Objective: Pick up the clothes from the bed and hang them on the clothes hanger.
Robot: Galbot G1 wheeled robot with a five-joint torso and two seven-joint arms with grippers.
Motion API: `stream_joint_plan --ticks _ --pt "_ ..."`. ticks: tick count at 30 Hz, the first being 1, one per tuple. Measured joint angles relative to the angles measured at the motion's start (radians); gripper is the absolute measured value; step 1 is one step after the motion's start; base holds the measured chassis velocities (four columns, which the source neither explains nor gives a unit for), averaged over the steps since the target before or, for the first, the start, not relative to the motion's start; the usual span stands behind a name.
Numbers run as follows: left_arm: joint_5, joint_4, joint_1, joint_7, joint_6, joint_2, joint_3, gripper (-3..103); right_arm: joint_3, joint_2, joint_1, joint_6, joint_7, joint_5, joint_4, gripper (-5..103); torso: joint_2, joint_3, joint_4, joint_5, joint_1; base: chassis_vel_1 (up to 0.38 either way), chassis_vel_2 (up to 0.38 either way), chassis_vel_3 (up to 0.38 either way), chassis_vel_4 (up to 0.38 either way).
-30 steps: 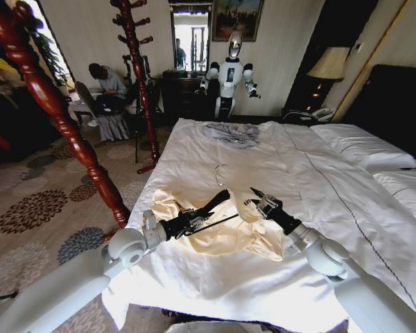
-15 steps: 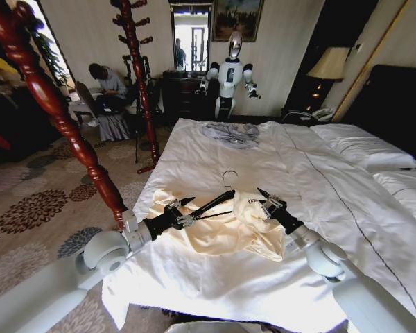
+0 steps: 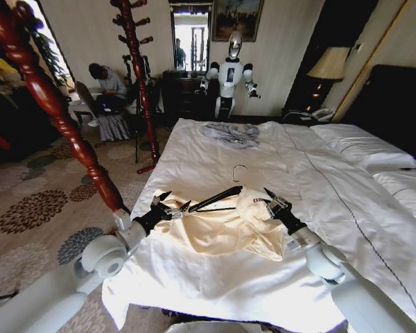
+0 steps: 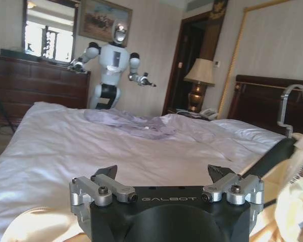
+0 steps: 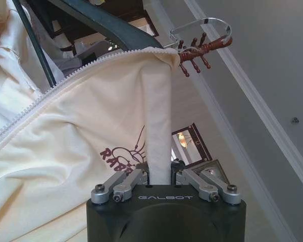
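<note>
Left gripper (image 3: 168, 204) sits left of centre with fingers spread, holding nothing, just off the hanger (image 3: 216, 198) tip. Step looks like threading the hanger into the shirt (image 3: 225, 229), which lies crumpled, cream, mid-frame on the bed (image 3: 215, 284); next likely needs the free shoulder seated. Right gripper (image 3: 269, 200), right of centre, pinches the shirt's collar edge.
</note>
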Motion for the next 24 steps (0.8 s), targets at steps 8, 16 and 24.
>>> stream_joint_plan --ticks 8,16,24 --pt "-0.024 0.145 -0.037 -0.063 0.037 -0.044 -0.002 100 0.004 -0.004 -0.003 0.003 0.003 0.006 0.004 19 0.000 0.000 0.0000 0.0000 0.000 0.000 0.000 0.000 0.000" --pt "-0.059 0.189 -0.028 -0.071 0.065 -0.093 0.029 100 0.009 -0.010 -0.008 0.003 0.004 0.010 0.007 19 0.000 0.000 0.0000 -0.0001 0.000 0.000 0.000 0.000 0.000" --pt "-0.051 0.222 -0.012 -0.109 0.086 -0.129 0.049 100 0.009 -0.016 -0.005 0.002 0.005 0.020 0.009 19 0.000 0.000 -0.0001 0.0000 0.000 0.000 0.000 0.000 0.000"
